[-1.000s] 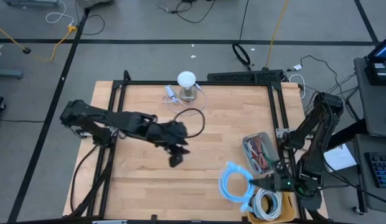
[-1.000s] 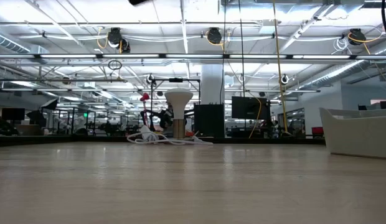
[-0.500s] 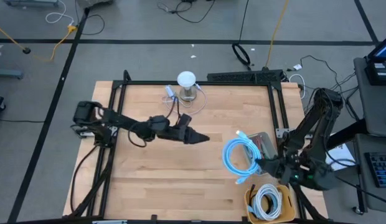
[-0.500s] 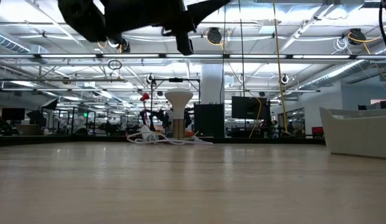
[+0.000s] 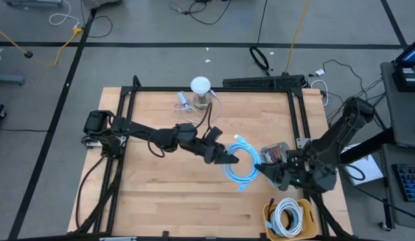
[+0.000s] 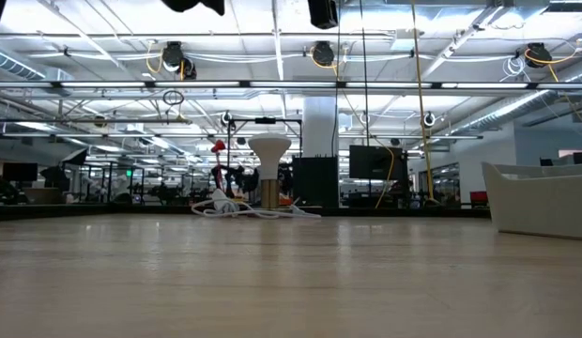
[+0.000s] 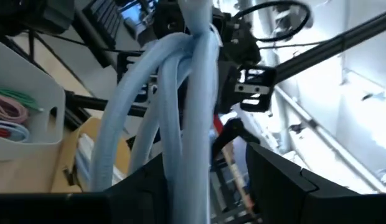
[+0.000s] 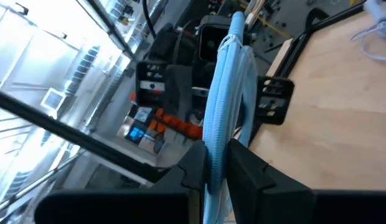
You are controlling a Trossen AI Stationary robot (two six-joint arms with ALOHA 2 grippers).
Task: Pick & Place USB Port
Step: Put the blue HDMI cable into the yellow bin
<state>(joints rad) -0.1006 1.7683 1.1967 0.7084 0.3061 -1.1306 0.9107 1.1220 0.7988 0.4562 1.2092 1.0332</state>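
The USB cable is a light blue coil (image 5: 243, 175) held in the air over the middle right of the table. My right gripper (image 5: 262, 169) is shut on it from the right. My left gripper (image 5: 232, 159) reaches in from the left. It is open, and the coil's strands (image 7: 192, 112) pass between its two fingers (image 7: 277, 183). In the right wrist view the coil (image 8: 225, 93) runs edge-on away from my right gripper (image 8: 213, 169). My right gripper pinches the coil's bundled strands (image 8: 215, 146) between its two fingers, on the coil's right side. The fingers come in about level from the table's right. The coil is lifted clear of the table. My left gripper: I cannot tell whether its fingers touch the strands between them.
A white bin (image 5: 280, 155) with red and green cables stands at the right edge, under my right arm. A yellow bin (image 5: 269, 215) with a coiled white cable is at the near right corner. A white lamp-like stand (image 5: 201, 88) with cables sits at the far edge.
My right gripper has carried the blue coil up from beside the yellow bin toward the table's centre, rolling as it went. My left gripper has swung from pointing down to about level and moved toward the table's right, so that the coil now stands between its open fingers.
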